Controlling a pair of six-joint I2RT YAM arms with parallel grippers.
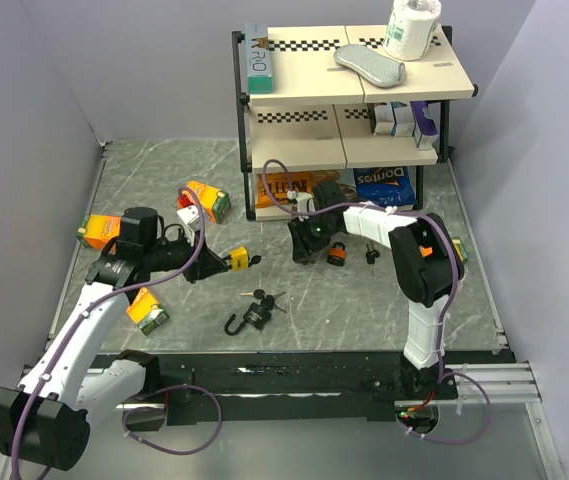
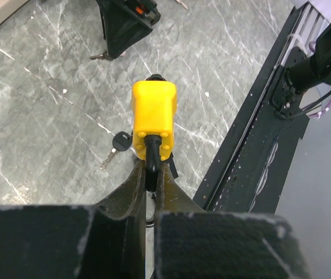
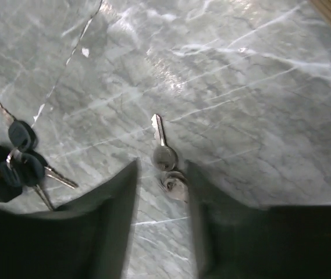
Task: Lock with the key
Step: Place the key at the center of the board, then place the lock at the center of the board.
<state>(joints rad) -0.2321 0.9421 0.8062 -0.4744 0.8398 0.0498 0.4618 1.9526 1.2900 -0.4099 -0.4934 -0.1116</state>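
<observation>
Going by the pics, this is the key-pickup step. The left gripper (image 2: 151, 168) is pinched shut on the black shackle of the yellow padlock (image 2: 153, 116), holding it up off the table (image 2: 31, 116) with the body pointing away from the wrist. The right gripper (image 3: 161, 164) has its fingers spread with nothing in them. It hangs low over a silver key (image 3: 162, 145) lying flat on the marble, blade pointing to roughly 12 o'clock in that wrist view, ring end between the fingers.

My guess for the next move: drop the last bit, close on the key's head, lift. The yellow padlock already has a black-headed key in it and sits at about 9 o'clock from the right gripper in the top view. It's a thin flat key on a hard surface, so I'd expect the pinch to be fiddly.

View differences: the top camera shows both arms plus a black padlock (image 1: 252, 317) at around 6 o'clock from the yellow one, but I can't pick out the silver key there. Only the right wrist cam shows it properly, along with some black-headed keys (image 3: 22, 139) off at 9 o'clock. The left wrist cam is the one that shows the grip on the shackle clearly, though I can't really make out the keyhole in any view
</observation>
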